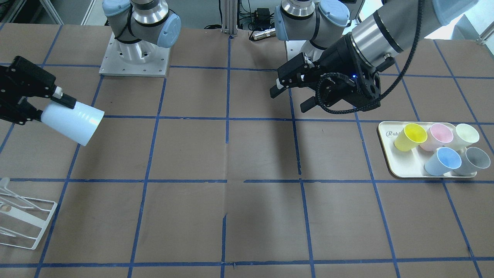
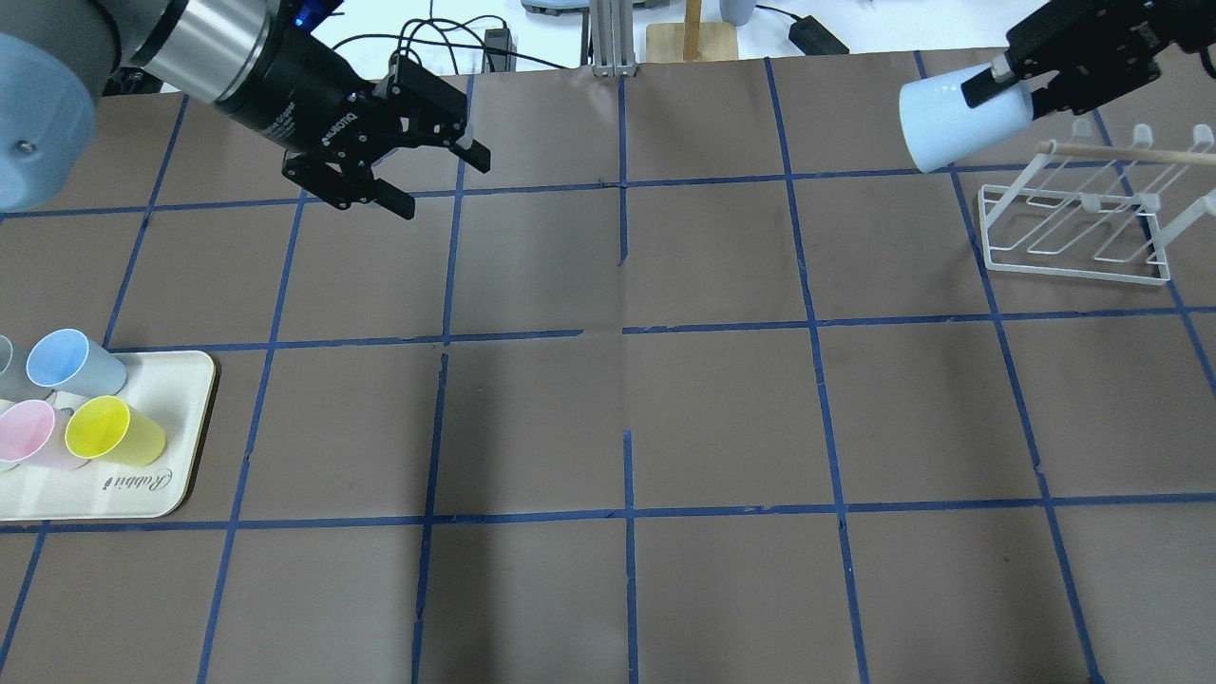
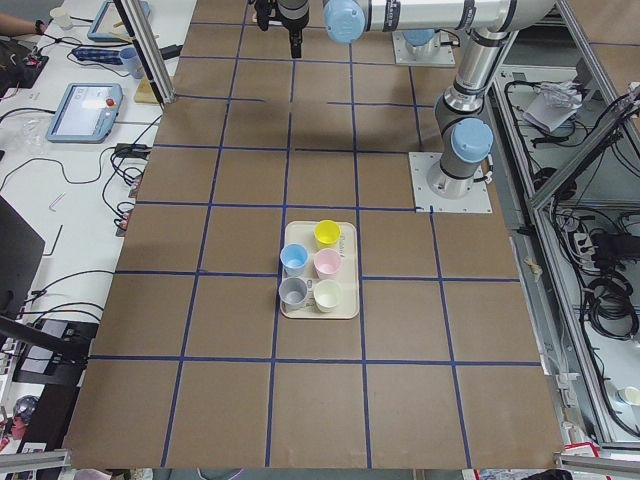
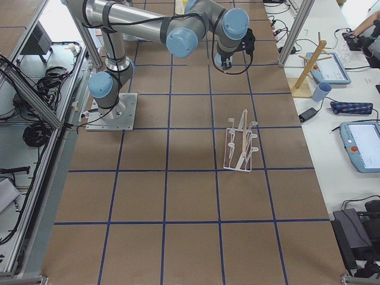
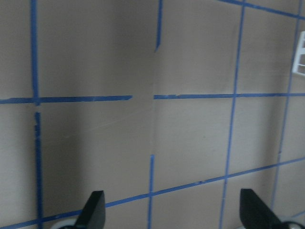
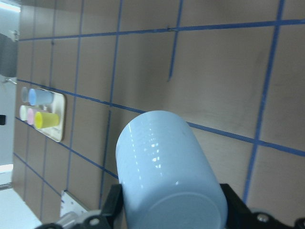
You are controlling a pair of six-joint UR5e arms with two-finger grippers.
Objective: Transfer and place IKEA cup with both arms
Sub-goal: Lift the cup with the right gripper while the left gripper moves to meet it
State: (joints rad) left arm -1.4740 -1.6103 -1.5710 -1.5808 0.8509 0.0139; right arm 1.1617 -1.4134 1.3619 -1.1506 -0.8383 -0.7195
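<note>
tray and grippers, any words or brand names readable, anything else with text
"Rabbit", in script on the cream tray, upside down in the overhead view; the front-facing view shows only its start, beside the yellow cup.
"ROBOTIQ", white on the left gripper's black body.
IKEA cup: no text shows.
Tablet screens in the side views: too small to read.

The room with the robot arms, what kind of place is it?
Most likely a robot lab, not a kitchen. The table is gridded with blue tape, the left arm and right arm are bolted onto it, and control tablets and loose cables lie around it.
</note>
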